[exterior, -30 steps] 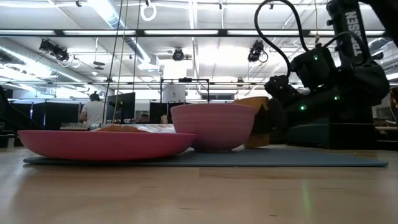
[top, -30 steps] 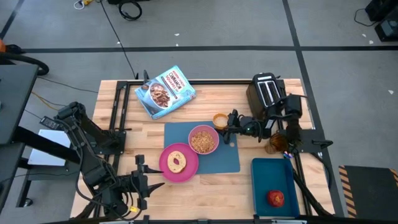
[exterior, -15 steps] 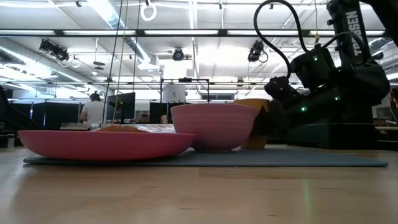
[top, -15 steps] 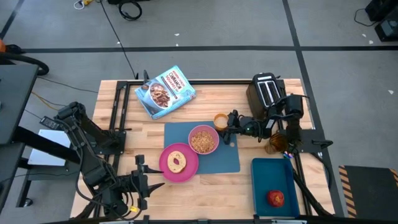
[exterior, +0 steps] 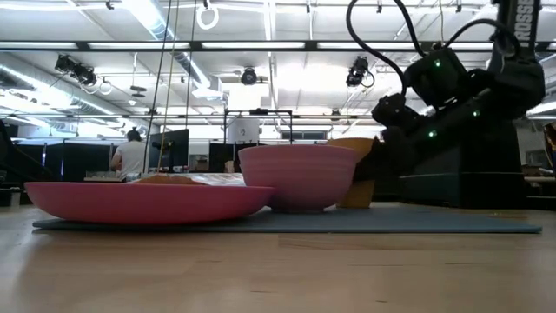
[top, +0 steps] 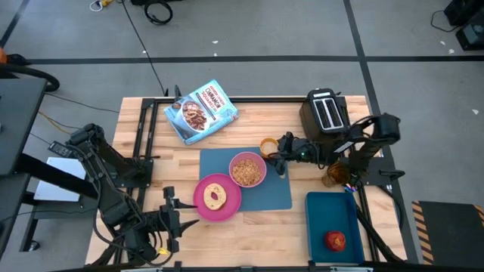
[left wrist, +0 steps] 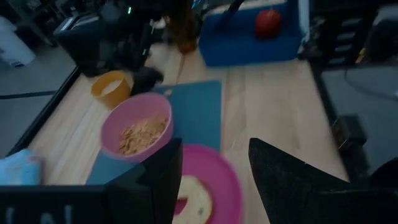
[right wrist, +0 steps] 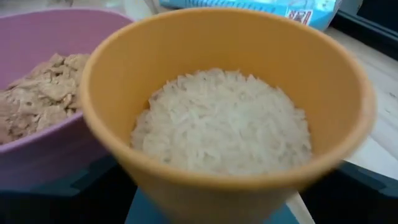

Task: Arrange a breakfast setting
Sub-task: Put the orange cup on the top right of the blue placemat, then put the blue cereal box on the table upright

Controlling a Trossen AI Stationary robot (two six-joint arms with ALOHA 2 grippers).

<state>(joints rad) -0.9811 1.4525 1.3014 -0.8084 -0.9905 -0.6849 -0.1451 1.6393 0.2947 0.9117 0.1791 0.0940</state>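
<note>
A pale butcher-block table of jointed wooden strips carries a flat, smooth blue mat, rectangular with rounded corners. On the mat's near left corner sits a round pink plate with a shallow raised rim, overhanging the mat's edge, and a pale bagel with a hole in its middle lies on it. Just beside the plate, toward the far side of the mat, stands a smaller pink bowl with smooth curved walls, filled with rough tan flakes. The amber cup, a small tapered round cup, stands at the mat's far edge next to the bowl; the right wrist view shows it heaped with white grains. The right gripper lies low beside this cup, its dark fingers on either side of it, though I cannot tell whether they press on it. Behind it stands a boxy black toaster with two slots, and a glossy blue bag lies flat at the far side of the table. A darker blue tray with raised walls sits at the near right corner, well apart from the mat, holding a shiny red apple. The left gripper waits at the near left of the table beside the plate, its fingers partly open and holding nothing.
</note>
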